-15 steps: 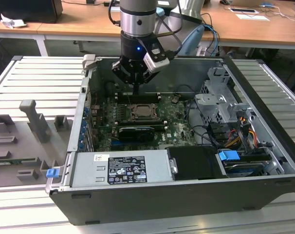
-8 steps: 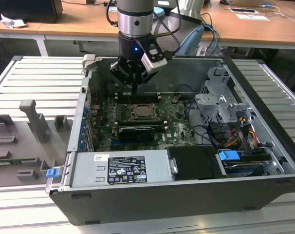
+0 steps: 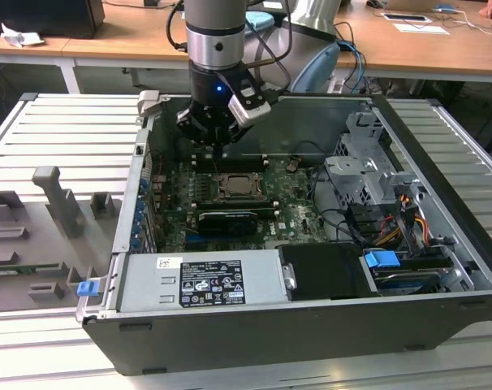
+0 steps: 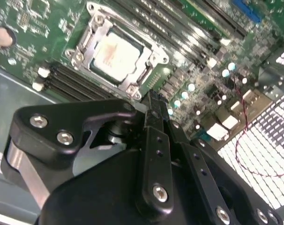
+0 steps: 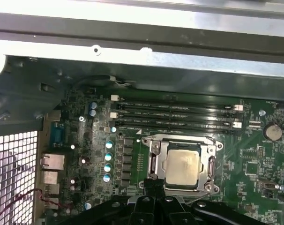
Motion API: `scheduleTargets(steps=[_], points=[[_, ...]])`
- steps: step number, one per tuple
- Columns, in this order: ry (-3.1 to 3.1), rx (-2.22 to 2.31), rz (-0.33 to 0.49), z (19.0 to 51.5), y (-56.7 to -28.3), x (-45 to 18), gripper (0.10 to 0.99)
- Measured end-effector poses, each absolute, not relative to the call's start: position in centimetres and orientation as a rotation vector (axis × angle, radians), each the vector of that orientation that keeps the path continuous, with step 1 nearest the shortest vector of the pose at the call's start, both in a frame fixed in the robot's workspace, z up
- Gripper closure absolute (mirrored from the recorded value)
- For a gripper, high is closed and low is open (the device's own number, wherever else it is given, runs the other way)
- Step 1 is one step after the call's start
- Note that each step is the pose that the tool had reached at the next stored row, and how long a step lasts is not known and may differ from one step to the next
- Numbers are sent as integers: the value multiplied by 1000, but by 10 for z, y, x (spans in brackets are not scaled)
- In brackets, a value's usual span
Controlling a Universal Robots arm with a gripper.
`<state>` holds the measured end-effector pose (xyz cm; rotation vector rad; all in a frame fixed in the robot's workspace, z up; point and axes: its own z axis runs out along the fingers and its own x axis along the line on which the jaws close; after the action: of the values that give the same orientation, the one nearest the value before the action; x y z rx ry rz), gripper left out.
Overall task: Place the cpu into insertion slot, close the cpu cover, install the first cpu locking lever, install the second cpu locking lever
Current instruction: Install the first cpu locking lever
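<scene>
Fingers hung above the motherboard inside the open case, just behind the slot in the exterior view. They looked pressed together with nothing between them, their tips meeting just beside the socket's edge in the second wrist view. Cpu lay seated in the slot, its pale metal top showing through the cut-out of the cover, which lay flat over it in both wrist views. Memory slots ran just beyond the socket, away from the fingers. I could not tell whether the levers were latched.
</scene>
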<state>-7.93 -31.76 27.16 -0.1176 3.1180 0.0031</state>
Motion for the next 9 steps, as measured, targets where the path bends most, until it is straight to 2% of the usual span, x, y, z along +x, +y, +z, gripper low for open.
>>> scheduleTargets(steps=[9], points=[[3118, -118, 5, 267, -308, -99, 980]])
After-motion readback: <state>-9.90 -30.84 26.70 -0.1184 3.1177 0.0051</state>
